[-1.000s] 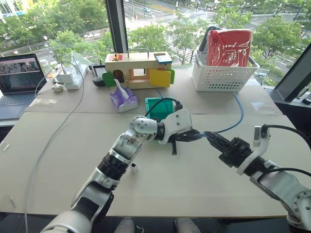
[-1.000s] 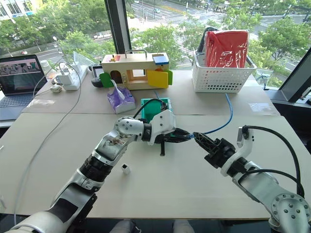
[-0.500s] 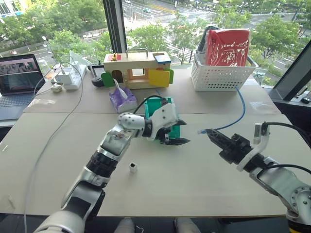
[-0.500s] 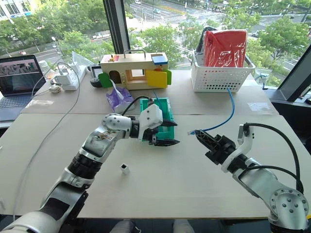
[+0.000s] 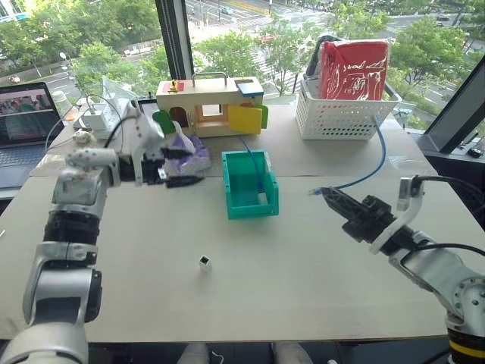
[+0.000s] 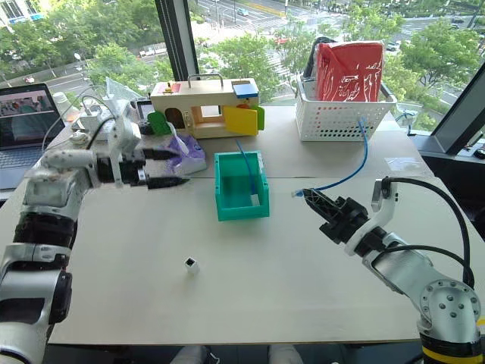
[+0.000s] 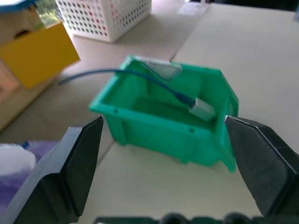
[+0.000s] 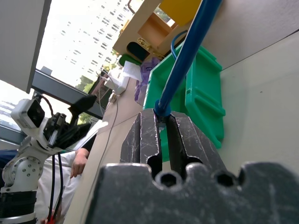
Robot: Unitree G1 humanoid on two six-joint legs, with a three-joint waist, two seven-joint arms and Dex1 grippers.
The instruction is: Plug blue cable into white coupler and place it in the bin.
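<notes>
Left wrist view: left gripper (image 7: 163,154) spread wide, empty; right wrist view: right gripper (image 5: 327,194) clamped on blue cable (image 5: 369,168).

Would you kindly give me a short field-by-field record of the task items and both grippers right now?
left gripper: fingers open, empty, by the tissue pack
right gripper: shut on the blue cable just behind its plug, right of the bin
coupler: alone on the table, in front of the bin, nothing plugged in
bin: a blue cable end lies inside
</notes>
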